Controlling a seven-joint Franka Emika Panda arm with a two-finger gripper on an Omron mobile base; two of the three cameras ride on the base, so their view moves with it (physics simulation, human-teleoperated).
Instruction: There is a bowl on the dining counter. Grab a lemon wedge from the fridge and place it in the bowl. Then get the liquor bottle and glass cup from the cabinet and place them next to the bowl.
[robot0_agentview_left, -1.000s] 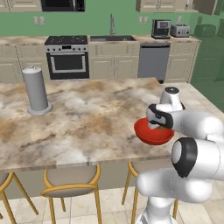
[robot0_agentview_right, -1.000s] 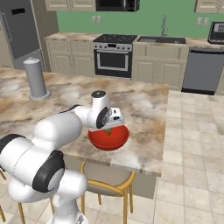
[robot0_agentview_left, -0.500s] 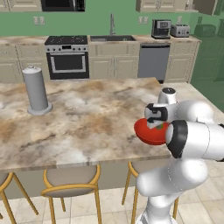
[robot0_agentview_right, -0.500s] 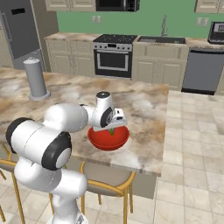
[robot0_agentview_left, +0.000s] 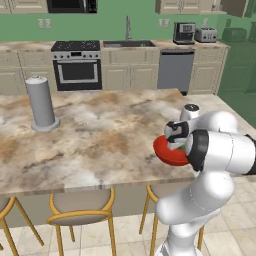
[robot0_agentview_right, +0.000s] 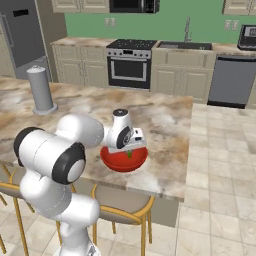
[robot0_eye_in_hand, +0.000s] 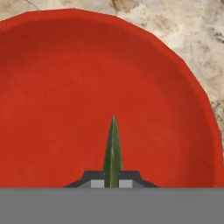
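Gripper (robot0_agentview_right: 129, 151) sits right over the red bowl (robot0_agentview_right: 123, 159) at centre frame, near the counter (robot0_agentview_right: 165, 120) edge, fingers pinched tight on the lemon wedge (robot0_eye_in_hand: 112, 151), which pokes up at bottom centre of the hand view

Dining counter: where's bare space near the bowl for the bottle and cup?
The counter is bare between the grey cylinder and the bowl, and behind the bowl toward the far edge. It is crowded at the bowl, where the end effector holds the lemon wedge.
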